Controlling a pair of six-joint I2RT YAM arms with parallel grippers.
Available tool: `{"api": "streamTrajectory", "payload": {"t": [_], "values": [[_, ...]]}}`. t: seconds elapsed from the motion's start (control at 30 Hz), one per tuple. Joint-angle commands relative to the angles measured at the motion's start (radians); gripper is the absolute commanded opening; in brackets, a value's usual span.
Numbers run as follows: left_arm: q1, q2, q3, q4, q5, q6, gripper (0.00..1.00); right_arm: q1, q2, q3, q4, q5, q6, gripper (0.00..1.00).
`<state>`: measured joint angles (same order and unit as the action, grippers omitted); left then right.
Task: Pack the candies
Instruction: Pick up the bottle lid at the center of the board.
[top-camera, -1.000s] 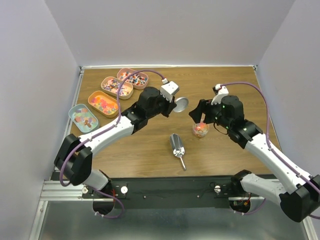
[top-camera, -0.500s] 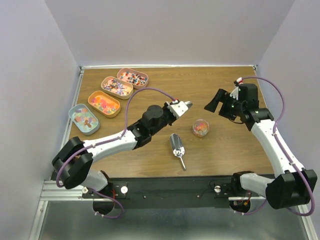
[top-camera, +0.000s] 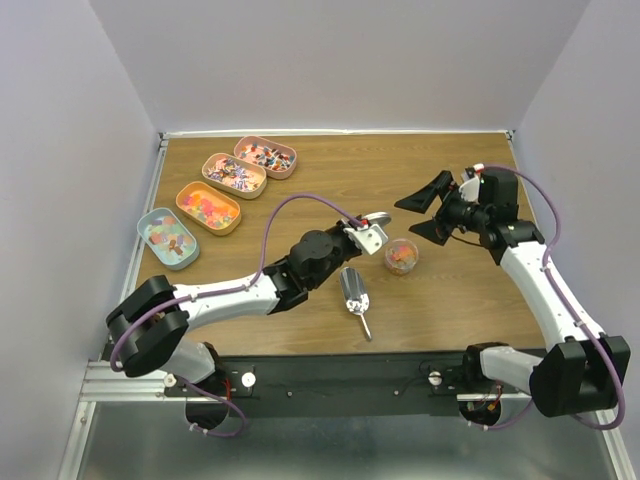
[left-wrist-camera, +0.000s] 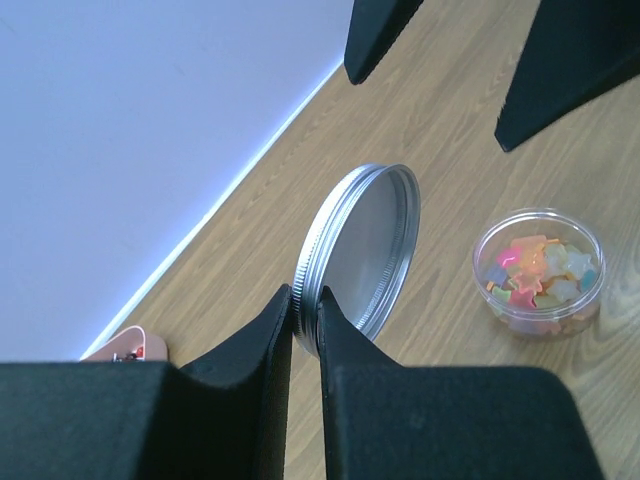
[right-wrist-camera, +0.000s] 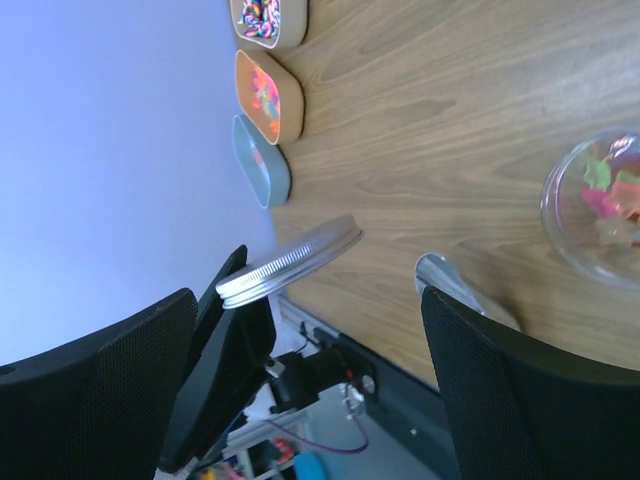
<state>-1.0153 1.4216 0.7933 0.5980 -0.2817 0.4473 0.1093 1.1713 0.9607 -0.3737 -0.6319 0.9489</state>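
Reaching from its base at the lower left of the overhead view, the left arm lies low and long across the brown wooden worktop (top-camera: 450, 300), its elbow bent near the left side of the frame. Its left hand (top-camera: 368, 232) is pinching the rim of a round silver metal lid (top-camera: 377, 219). The left wrist view shows the two black fingers (left-wrist-camera: 250, 338) pressed onto the lid's edge, with the lid tilted up on its side above the wood. The right arm rises from the lower right, runs up the right side of the frame and bends back toward the centre. Its right hand (top-camera: 425, 212) is raised off the worktop with its fingers spread wide. Just below the two hands a small clear round jar (left-wrist-camera: 478, 262) stands upright and uncovered. Some of the candies (left-wrist-camera: 535, 275) lie in it, a loose jumble of pink, orange, yellow and pale pieces with no shared direction or long axis that can be made out. More candies fill a row of four oval tins (top-camera: 180, 200) at the upper left of the frame, the row running diagonally from the left edge up toward the top centre. A silver metal scoop (top-camera: 352, 288) lies near the jar, its bowl toward the top and its handle pointing to the lower right.
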Motion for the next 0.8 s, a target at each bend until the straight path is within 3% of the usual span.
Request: {"api": "streamTrajectory", "payload": {"t": [0.0,0.27,0.57,0.77], "values": [[-0.019,0.030,0.018,0.072,-0.073,0.039,0.00,-0.003,-0.067,-0.056,0.087,-0.048,0.177,0.98],[-0.054,0.057,0.011,0.167,-0.154,0.117,0.00,0.009,-0.113,-0.132,0.179,-0.048,0.359,0.97],[-0.114,0.079,-0.006,0.253,-0.223,0.194,0.00,0.078,-0.065,-0.132,0.239,0.001,0.442,0.94],[-0.146,0.099,-0.017,0.304,-0.274,0.246,0.00,0.142,-0.015,-0.131,0.263,0.034,0.476,0.87]]}}
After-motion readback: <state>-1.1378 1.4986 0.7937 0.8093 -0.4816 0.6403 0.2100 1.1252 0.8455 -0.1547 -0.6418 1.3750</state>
